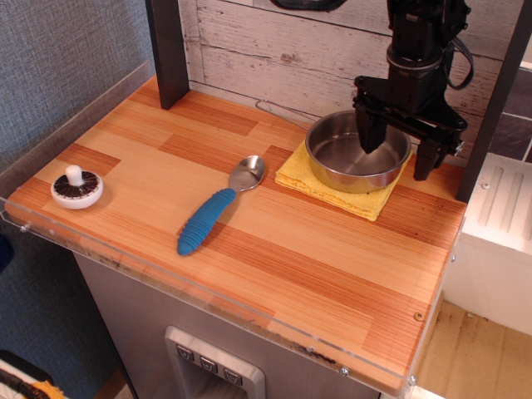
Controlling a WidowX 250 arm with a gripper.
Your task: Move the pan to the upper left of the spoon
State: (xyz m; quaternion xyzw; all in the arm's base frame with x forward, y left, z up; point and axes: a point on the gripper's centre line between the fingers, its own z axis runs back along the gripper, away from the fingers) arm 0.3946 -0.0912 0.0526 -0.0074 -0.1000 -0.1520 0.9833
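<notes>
The shiny steel pan [349,158] sits on a yellow cloth [320,179] at the back right of the wooden counter, its thin wire handle [278,108] pointing left along the back wall. The spoon [218,206], with a metal bowl and ribbed blue handle, lies left of the pan near the middle. My black gripper [399,154] is open and straddles the pan's right rim: one finger [371,133] is inside the pan, the other [427,158] is outside it.
A white and dark mushroom toy [76,188] sits at the left front. A dark post [168,50] stands at the back left and another [495,100] at the right. A clear plastic rim [166,274] borders the counter's front and right.
</notes>
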